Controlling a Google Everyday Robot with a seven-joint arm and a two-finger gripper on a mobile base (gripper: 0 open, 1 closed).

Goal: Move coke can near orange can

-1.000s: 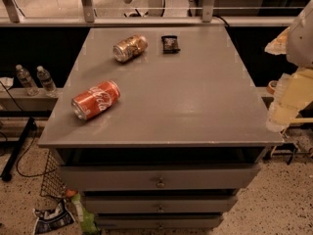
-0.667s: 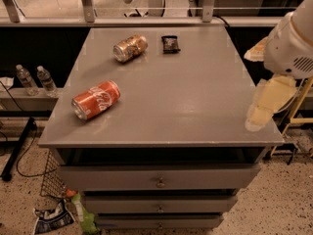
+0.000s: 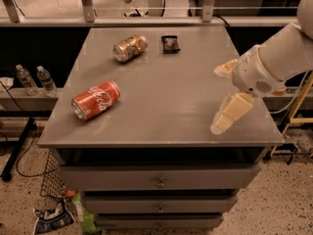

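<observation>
The coke can [image 3: 96, 99] lies on its side near the front left of the grey table top [image 3: 166, 97], silver end toward the front left. The orange can [image 3: 130, 48] lies on its side at the back, left of centre, well apart from the coke can. My gripper [image 3: 217, 100] hangs over the right side of the table, far to the right of both cans. It is open and empty: one pale finger [image 3: 226, 67] points left and the other [image 3: 229, 114] reaches down toward the front edge.
A small black packet [image 3: 170, 43] lies at the back of the table, right of the orange can. Drawers [image 3: 159, 182] sit under the top. Two water bottles [image 3: 36, 80] stand on a low shelf at left. Litter [image 3: 58, 217] lies on the floor.
My arm has swung in from the right edge and the gripper now sits farther left over the table. The cans and the packet have not moved.
</observation>
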